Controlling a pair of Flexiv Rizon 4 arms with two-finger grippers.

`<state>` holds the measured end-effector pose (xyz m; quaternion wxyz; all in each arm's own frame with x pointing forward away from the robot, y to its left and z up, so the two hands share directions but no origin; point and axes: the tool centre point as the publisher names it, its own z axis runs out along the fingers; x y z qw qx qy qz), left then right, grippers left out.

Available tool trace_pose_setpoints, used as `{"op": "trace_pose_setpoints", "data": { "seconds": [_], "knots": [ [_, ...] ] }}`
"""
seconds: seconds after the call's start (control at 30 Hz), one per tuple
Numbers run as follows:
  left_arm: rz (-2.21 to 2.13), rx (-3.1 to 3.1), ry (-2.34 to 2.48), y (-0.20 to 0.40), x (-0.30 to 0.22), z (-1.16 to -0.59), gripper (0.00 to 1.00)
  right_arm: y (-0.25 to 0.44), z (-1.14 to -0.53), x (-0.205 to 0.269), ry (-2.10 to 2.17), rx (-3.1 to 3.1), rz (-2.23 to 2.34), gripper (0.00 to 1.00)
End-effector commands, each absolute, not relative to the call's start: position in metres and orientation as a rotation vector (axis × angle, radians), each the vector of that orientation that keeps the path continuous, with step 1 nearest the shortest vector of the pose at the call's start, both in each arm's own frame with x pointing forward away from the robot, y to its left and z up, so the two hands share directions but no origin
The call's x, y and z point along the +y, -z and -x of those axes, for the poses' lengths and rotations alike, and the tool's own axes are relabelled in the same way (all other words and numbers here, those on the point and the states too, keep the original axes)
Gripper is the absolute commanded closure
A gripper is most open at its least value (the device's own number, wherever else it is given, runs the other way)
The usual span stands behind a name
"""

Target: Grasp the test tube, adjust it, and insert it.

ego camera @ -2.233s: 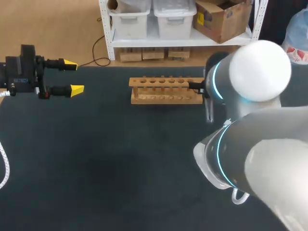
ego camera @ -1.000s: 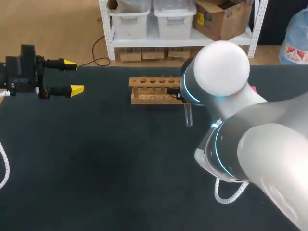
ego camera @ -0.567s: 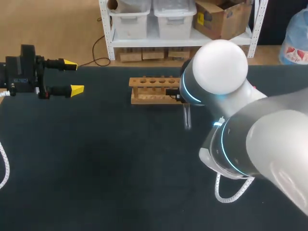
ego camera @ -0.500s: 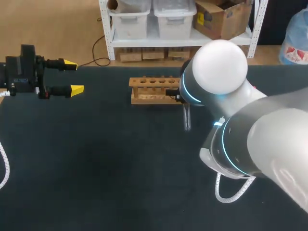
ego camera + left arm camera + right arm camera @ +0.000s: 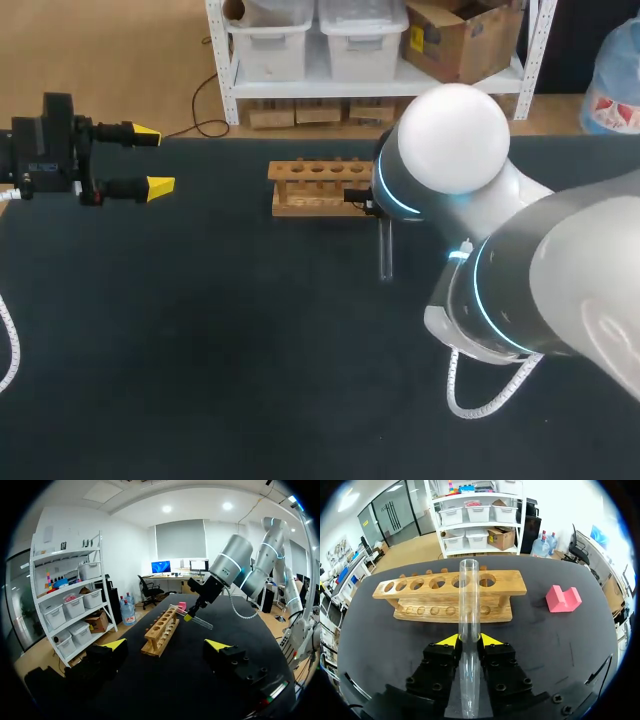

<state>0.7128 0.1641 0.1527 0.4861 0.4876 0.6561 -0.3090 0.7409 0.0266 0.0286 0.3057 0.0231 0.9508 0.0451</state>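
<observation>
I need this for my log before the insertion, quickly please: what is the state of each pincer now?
Left pincer: open, holding nothing.
Right pincer: closed on the clear glass test tube.

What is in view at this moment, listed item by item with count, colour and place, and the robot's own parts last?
test tube: one, clear glass, gripped between the right hand's fingers, on the near side of the rack and not in any hole
rack: one, light wood, a row of six holes that all look empty, standing at the far middle of the table
block: one, pink, lying on the table off one end of the rack
table: one, dark top, bearing the rack and block
left hand: one, black with yellow tips, open, at the table's far left, holding nothing
right hand: one, black with yellow tips, shut on the test tube, near the rack's end
</observation>
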Motion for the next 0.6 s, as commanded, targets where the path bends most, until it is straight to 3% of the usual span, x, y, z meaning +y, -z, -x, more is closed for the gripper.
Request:
{"op": "trace_pose_setpoints", "data": {
  "seconds": [0.03,0.6],
  "knots": [
    [-1.183,1.589,0.749,-0.1511,0.1646,-0.7121,0.00,-0.0272,-0.7469,0.0261,-0.125,2.537,-0.058,1.00],
    [-1.183,1.589,0.749,-0.1511,0.1646,-0.7121,0.00,-0.0205,-0.7505,0.0223,-0.126,2.575,-0.005,1.00]
  ]
}}
